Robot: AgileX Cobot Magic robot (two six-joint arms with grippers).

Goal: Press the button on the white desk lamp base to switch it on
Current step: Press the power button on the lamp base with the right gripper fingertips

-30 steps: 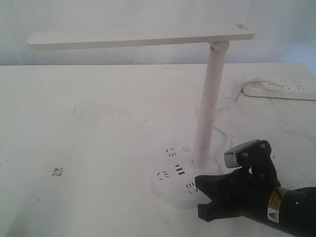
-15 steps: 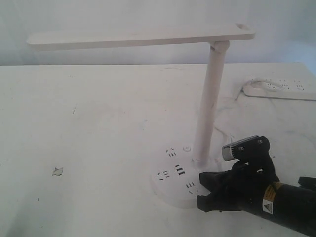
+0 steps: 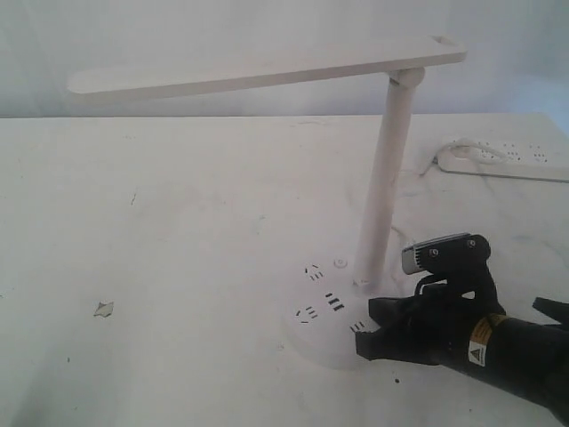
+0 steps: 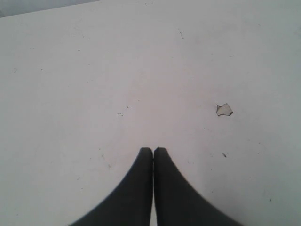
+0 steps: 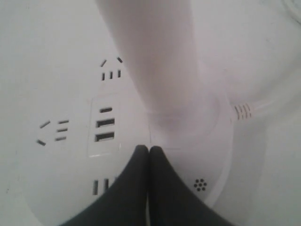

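Beneath right hand, lamp base

White desk lamp is plain white all over, and the lamp base is white with dark socket slots. Left gripper and right gripper are both black. Worktop is off-white with dark specks, and the power strip is white.
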